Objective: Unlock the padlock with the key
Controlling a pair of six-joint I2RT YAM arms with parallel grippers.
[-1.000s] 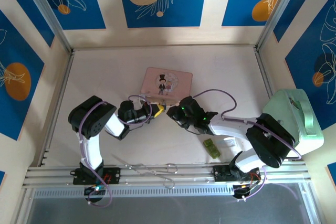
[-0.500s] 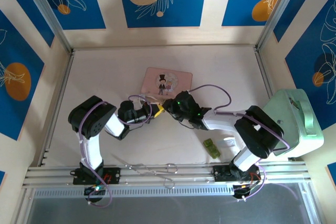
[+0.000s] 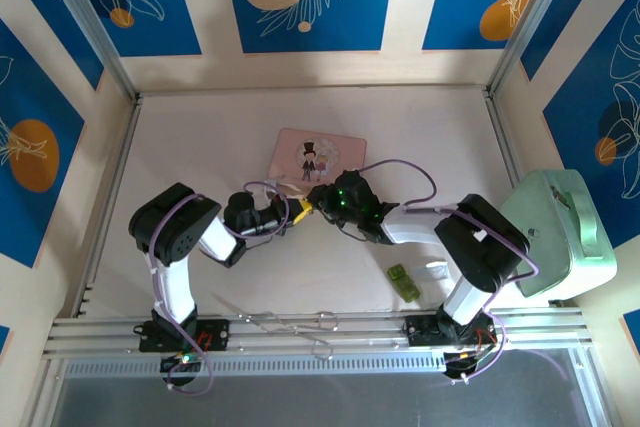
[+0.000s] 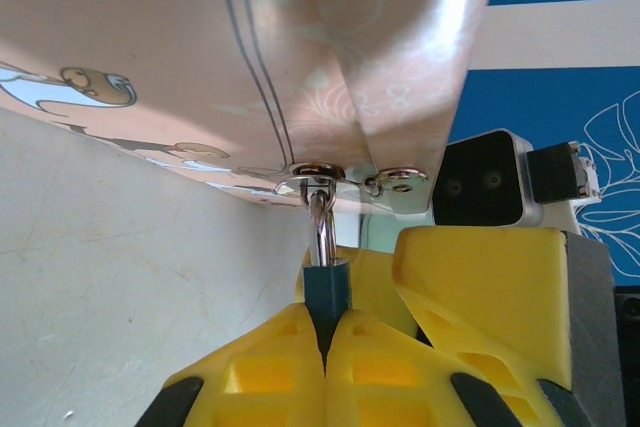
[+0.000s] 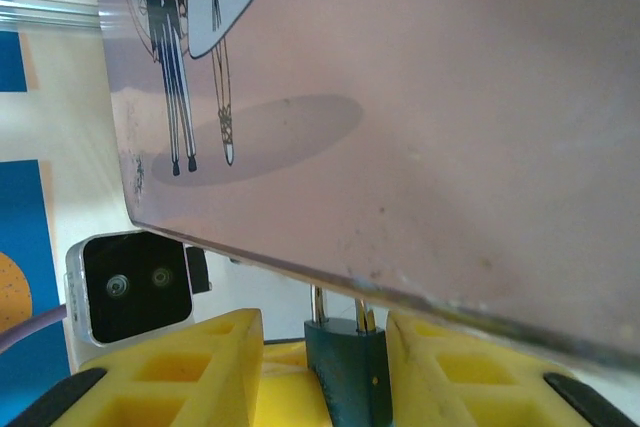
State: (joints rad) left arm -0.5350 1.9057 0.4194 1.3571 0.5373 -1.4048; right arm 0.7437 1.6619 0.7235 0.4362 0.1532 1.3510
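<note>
Swung right fingers (image 5: 455, 367) closer in at pink box's (image 3: 318, 154) near edge, parted astride padlock (image 5: 350, 372) hanging from box's clasp (image 4: 320, 172). Kept left fingers (image 4: 270, 367) clenched on padlock body. Judged shackle (image 4: 320, 227) closed, unlocking all left undone.

Top cam overhead; wrist cams v. close, opp. sides of padlock (image 4: 327, 292).

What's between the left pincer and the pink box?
The padlock: in the left wrist view the left pincer clamps its blue body, and its shackle hooks into the clasp on the pink box.
</note>
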